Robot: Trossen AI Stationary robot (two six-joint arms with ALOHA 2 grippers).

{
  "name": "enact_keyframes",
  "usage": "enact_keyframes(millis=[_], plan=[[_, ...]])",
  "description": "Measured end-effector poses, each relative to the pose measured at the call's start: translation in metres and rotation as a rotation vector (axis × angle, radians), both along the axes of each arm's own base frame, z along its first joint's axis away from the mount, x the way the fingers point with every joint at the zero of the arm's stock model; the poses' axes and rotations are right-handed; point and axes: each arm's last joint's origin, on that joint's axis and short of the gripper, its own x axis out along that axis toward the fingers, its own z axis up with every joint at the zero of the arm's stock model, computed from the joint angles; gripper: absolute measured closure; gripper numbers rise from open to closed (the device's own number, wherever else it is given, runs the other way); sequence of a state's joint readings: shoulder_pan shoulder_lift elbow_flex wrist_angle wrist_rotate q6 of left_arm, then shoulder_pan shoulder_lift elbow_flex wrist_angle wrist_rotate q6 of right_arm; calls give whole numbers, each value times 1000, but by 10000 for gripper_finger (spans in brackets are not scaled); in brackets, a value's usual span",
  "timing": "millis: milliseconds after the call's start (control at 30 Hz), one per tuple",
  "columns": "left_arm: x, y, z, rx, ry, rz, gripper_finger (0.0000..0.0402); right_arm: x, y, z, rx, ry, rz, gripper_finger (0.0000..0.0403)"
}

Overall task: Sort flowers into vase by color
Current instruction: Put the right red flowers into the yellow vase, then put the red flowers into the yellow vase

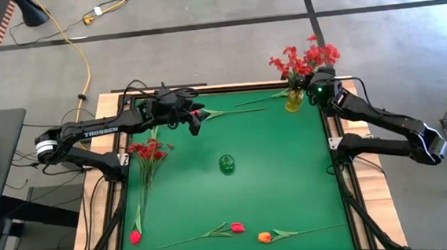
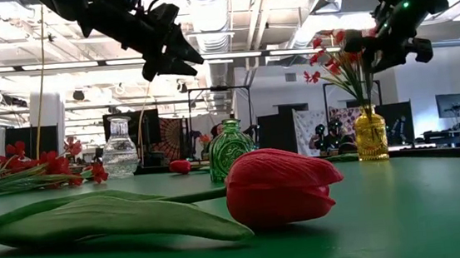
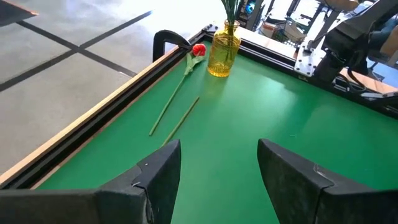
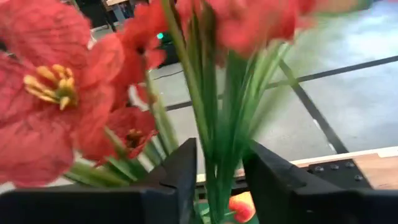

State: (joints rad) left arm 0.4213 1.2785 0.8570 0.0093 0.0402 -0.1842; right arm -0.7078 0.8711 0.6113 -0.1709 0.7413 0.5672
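Green felt covers the desk point(image 1: 274, 176); from above, my left gripper point(image 1: 194, 121) hovers near the far edge, my right gripper point(image 1: 309, 87) at the yellow vase point(image 1: 293, 100) in the far right corner, red sprays point(image 1: 148, 151) by the left edge, tulips point(image 1: 237, 228) along the near edge. Low view: green vase point(image 2: 230, 150) mid-desk. Left wrist: fingers point(image 3: 163, 171) wide, empty. Right wrist: fingers point(image 4: 180, 168) around the spray stems point(image 4: 219, 124), narrowly apart.

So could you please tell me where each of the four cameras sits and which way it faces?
High: overhead, angled down on the table; both arms show.
Low: at tabletop height, level past a red tulip; both arms overhead.
Left wrist: looks across to the yellow vase past the open left pincer.
Right wrist: right pincer straddles the red flowers' stems.
All four show that vase's bouquet.
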Motion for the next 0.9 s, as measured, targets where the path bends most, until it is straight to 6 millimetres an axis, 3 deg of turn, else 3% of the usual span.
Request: enact_keyframes(millis=[300, 633, 900], plan=[[0, 0, 0, 3, 7, -3, 201, 3, 3, 6, 84, 114, 209, 169], [0, -1, -1, -14, -1, -40, 201, -10, 18, 36, 303, 332, 366, 168], [3, -9, 0, -85, -25, -161, 201, -12, 33, 52, 480, 227, 635, 168]])
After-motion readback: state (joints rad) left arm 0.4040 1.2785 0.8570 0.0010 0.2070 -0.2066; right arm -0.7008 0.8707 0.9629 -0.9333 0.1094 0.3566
